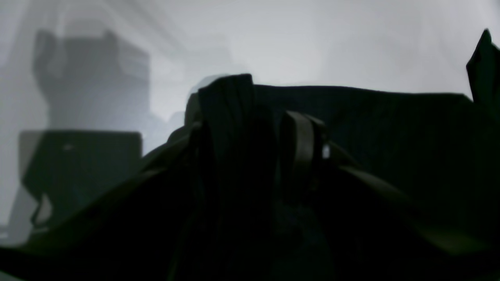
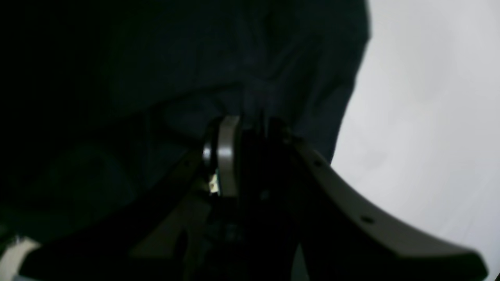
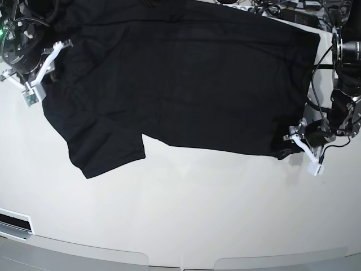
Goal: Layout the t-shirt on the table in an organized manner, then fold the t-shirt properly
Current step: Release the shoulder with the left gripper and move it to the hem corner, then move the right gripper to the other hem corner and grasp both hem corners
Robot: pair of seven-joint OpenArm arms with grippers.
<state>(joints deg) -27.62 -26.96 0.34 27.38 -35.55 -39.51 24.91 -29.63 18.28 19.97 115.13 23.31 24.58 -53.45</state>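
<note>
A: Item one, far left of the base view: right gripper [image 3: 49,70], at the shoulder edge of the t-shirt [image 3: 180,79]. Jaw state?

B: The base view gives only its white fingers against black cloth. The right wrist view supplies the rest: jaws drawn narrow with nothing pinched between them, well above the t-shirt [image 2: 187,66], and bare table [image 2: 422,117] to the right of the cloth.

A: Item two, centre: the t-shirt itself.

B: Spread across the upper half of the table [image 3: 186,209], mostly flat. One sleeve points down-left; the lower edge runs from the sleeve toward the right. The top edge runs out of the picture. Only the base view shows this whole outline; both wrist views show dark folds only.

A: Item three, right: left gripper [image 3: 290,145].

B: At the lower right corner of the shirt. The left wrist view is dim, but the left gripper [image 1: 269,132] appears to stand with jaws apart, a ridge of cloth rising between the fingers [image 1: 299,144]. Whether the fingers press that cloth, I cannot tell.

A: Open room?

B: Wide white surface below the shirt, down to the curved near edge. A narrow strip left of the sleeve, and a strip right of the left gripper. Cables [image 3: 282,8] lie beyond the far right corner.
</note>
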